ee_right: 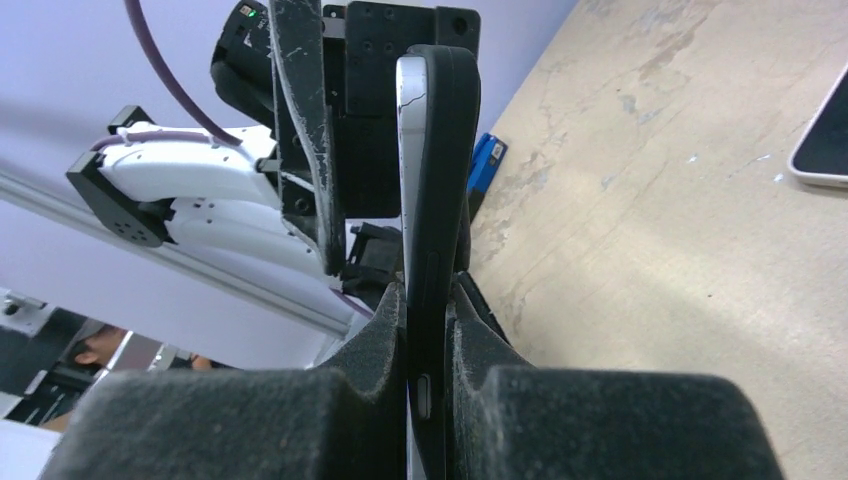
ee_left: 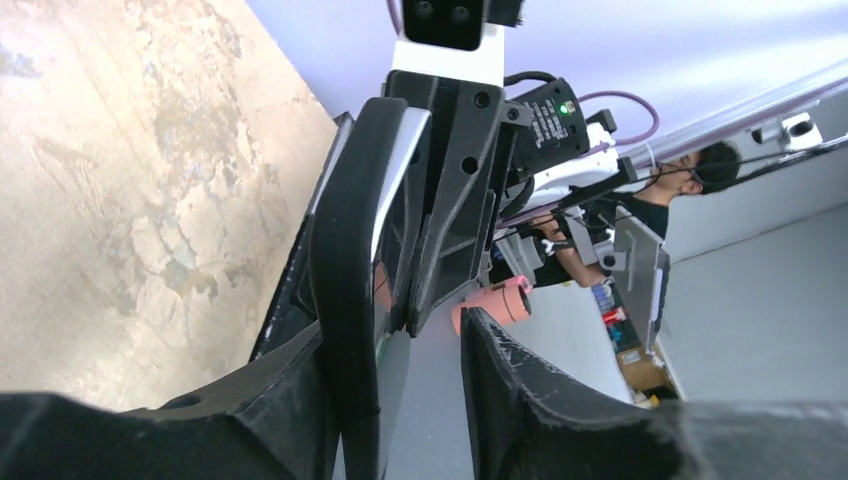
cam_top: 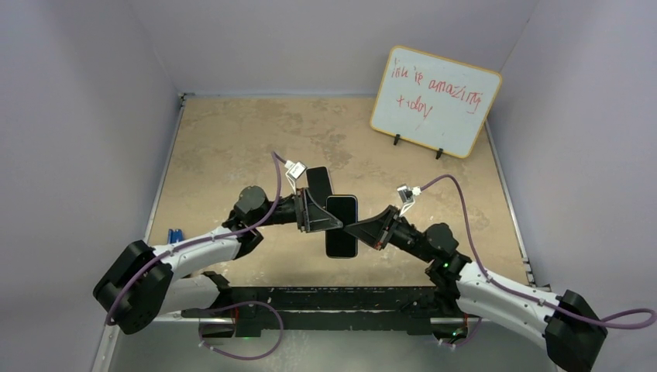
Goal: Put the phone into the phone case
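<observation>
**Phone (cam_top: 342,225) aloft over the table (cam_top: 232,139)**

Lilac walls (cam_top: 77,116), mottled tan surface. Right gripper (ee_right: 428,300) clamps the phone's edge; left gripper (ee_left: 395,345) straddles it, jaws apart. A black phone case (ee_right: 455,150) seems to wrap it, though the seating is hidden

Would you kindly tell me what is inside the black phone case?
The phone shows as a silver edge inside the phone case. The fingers of the right gripper cover its lower part, so whether it is fully seated cannot be seen.
</observation>
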Available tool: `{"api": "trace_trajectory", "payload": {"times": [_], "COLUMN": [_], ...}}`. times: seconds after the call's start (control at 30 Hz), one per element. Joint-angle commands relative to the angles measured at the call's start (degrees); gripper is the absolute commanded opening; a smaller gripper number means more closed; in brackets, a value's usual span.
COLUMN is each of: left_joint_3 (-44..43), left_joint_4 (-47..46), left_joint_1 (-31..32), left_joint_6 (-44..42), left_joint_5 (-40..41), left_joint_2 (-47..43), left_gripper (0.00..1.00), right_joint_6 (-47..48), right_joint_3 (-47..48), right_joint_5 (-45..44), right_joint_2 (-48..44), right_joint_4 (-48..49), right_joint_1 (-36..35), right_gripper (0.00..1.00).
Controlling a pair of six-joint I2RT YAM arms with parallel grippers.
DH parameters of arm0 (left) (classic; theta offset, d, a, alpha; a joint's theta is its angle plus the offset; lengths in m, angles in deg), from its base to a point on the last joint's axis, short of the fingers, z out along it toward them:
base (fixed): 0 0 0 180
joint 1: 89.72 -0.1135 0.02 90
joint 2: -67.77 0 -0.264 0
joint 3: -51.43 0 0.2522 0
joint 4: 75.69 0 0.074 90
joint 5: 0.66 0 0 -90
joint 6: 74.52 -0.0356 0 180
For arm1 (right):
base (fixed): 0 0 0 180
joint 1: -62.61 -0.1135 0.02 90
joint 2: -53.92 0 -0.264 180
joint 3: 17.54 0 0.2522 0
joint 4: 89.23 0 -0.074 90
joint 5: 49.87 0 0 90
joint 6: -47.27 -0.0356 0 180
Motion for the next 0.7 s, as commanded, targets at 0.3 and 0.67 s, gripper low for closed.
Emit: {"api": "trace_trajectory", "payload": {"times": [0.3,0.67], "left_joint_3": [0.84,-1.80], "left_joint_4": [-14.53,-12.78], "left_joint_1": [-0.28,-0.33], "left_joint_6": [4.80,0.83], "left_joint_5": [-1.46,-1.02], "left_joint_2": [1.40,2.32], "left_gripper": [0.00,0.00], "right_joint_6": [1.17,0.00], "right_joint_3": [1.53,-1.51], "right_joint_5": [3.47,9.92], "right_joint_2": [-2.72,-3.20], "right_joint_4": [-1.53,-6.30], "right_joint_1": [-0.13,-0.08], "right_gripper": [0.47,0.60]}}
